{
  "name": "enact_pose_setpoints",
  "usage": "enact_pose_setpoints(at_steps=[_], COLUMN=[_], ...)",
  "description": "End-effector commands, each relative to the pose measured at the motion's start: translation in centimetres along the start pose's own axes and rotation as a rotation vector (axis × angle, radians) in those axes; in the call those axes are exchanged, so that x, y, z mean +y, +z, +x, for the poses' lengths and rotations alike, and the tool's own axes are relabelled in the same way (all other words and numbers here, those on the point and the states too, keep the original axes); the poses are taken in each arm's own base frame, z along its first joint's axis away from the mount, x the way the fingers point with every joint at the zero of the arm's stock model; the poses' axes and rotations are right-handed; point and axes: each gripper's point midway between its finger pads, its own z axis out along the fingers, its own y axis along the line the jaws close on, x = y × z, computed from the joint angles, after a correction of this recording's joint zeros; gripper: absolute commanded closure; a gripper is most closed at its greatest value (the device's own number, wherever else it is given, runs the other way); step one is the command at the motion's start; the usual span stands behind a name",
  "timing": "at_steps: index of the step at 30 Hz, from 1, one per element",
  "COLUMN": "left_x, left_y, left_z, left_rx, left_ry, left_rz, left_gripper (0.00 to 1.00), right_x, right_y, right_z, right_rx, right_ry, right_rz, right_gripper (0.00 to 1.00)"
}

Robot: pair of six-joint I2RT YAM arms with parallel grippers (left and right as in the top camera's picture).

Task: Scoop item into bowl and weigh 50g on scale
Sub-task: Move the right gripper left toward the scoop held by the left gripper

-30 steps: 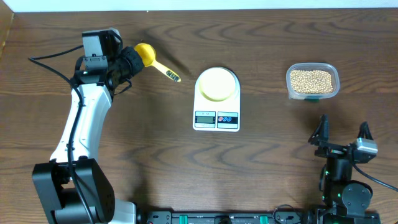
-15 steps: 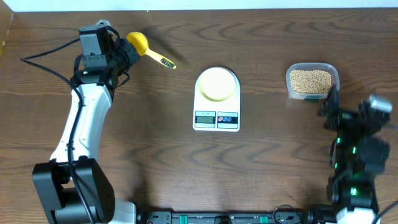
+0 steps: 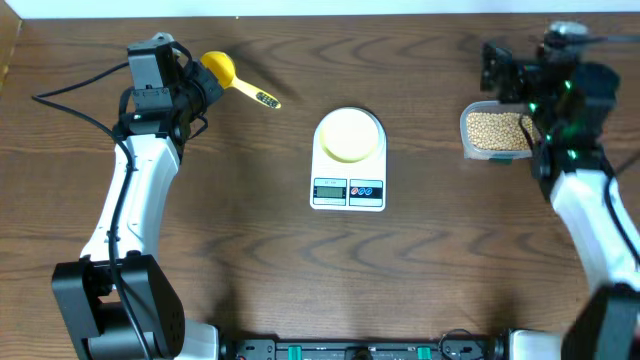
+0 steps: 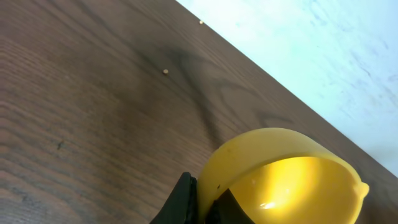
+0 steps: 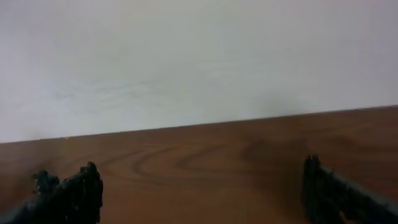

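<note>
One scale (image 3: 348, 160), with one bowl (image 3: 349, 134) seated on its platform. Left of the scale, near the far edge of the table (image 3: 300, 270): one yellow scoop (image 3: 222, 70), clamped in the left gripper (image 3: 200, 88). Right of the scale: one clear tub (image 3: 466, 140) of beans (image 3: 498, 128) (two strays lie near the scoop). The right gripper (image 5: 200, 186) is farther back, its jaws wide apart and empty. There is bare wood on both sides of the scale.

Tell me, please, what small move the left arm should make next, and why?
Probably hold the yellow scoop nearly still for the right gripper to take. The left gripper is shut on the scoop, which looks empty, the beans sit in the tub, and the bowl on the scale holds none.
</note>
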Motion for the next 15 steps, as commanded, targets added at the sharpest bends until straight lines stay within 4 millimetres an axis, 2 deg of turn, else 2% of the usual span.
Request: enact_pose_setpoints(at_steps=[1,2,3,4,7,8,9,15], left_x=[0.3,0.3,0.3,0.3,0.3,0.3,0.3,0.5], left_y=[-0.5,-0.5,-0.5,-0.5,-0.5,-0.5,-0.5,-0.5], left_z=[-0.8,-0.8,-0.8,-0.8,-0.8,-0.8,-0.7,-0.4], left_rx=[-0.036,-0.036,-0.035,-0.035,-0.036,-0.035,-0.032,-0.02], left_ry=[-0.029,-0.029,-0.029,-0.029,-0.029,-0.029,-0.03,-0.04], left_rz=[-0.023,-0.023,-0.023,-0.023,-0.023,-0.023,-0.024,-0.033], left_gripper=[0.93,0.93,0.92,0.92,0.93,0.93,0.92,0.93], right_x=[4.3,4.9,6.8,7.5,12.0,12.8,14.6,19.3], right_y=[3.1,3.6,4.8,5.2,6.9,7.2,7.8,8.2], right_z=[1.2,1.5,2.5,2.7,4.1,4.4,5.0,8.1], right_rx=[0.076,0.087,0.117,0.125,0.154,0.158,0.168,0.247], right_ry=[0.11,0.113,0.114,0.114,0.108,0.113,0.124,0.14], right_rz=[-0.191,-0.206,-0.259,-0.28,-0.391,-0.406,-0.441,-0.541], right_gripper=[0.01,0.01,0.01,0.01,0.01,0.01,0.01,0.01])
